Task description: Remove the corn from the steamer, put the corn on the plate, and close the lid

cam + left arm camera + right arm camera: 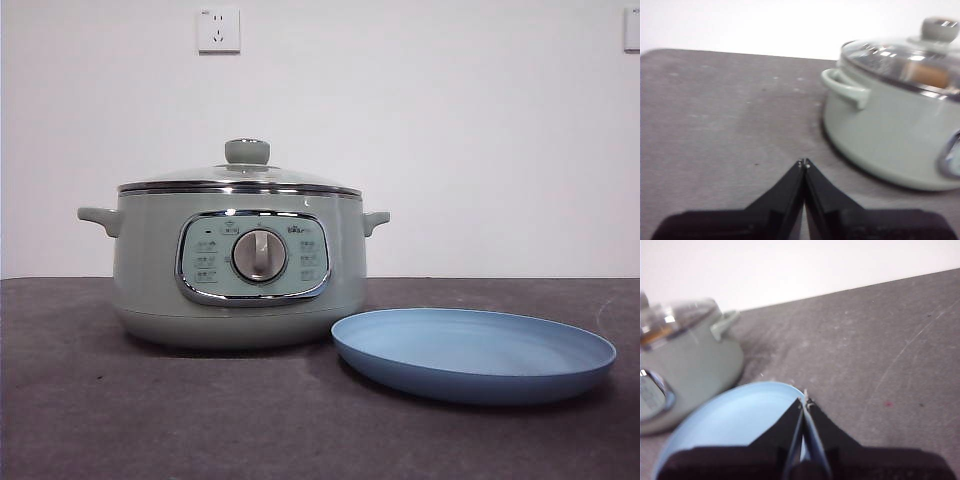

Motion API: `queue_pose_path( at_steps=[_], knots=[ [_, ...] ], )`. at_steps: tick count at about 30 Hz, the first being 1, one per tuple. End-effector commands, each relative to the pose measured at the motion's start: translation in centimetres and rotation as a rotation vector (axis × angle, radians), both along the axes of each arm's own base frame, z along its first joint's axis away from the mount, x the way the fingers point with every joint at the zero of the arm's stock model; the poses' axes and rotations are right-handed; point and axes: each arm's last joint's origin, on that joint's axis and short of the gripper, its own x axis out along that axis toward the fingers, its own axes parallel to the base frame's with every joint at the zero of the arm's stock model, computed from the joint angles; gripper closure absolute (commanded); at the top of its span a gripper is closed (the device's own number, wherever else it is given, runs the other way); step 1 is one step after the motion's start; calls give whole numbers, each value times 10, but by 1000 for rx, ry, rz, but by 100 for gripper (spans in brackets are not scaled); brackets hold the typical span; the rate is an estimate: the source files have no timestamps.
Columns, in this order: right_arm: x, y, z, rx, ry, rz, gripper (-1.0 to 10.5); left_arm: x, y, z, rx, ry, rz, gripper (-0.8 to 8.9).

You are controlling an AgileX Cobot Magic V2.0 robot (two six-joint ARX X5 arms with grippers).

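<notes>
A: How many pots stand on the surface (100,420)?

B: One steamer (238,262), with one lid (240,180) on it, one knob, one dial and two side handles.

A: Plates?

B: One plate (474,352).

A: Any corn?

B: One corn (927,75), seen blurred through the glass.

A: And the arms?

B: Two grippers: one left gripper (804,162), one right gripper (804,401). Two wall sockets as well, one cut off by the picture's edge.
</notes>
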Motion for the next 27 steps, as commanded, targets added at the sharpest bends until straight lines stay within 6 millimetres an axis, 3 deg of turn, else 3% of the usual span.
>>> queue_pose_path(
  at_steps=[1, 12, 19, 27],
  knots=[
    [-3, 0, 16, 86, -36, -5, 958, -4, 0, 19, -71, -47, -2, 820],
    [-1, 5, 88, 87, -39, 158, 958, -19, -3, 89, -97, -27, -89, 820],
    [19, 12, 137, -24, 102, 407, 958, -15, -7, 127, -74, 47, -224, 820],
    [43, 19, 184, -90, 182, 652, 958, -3, -12, 155, -102, 121, -432, 820]
  ],
)
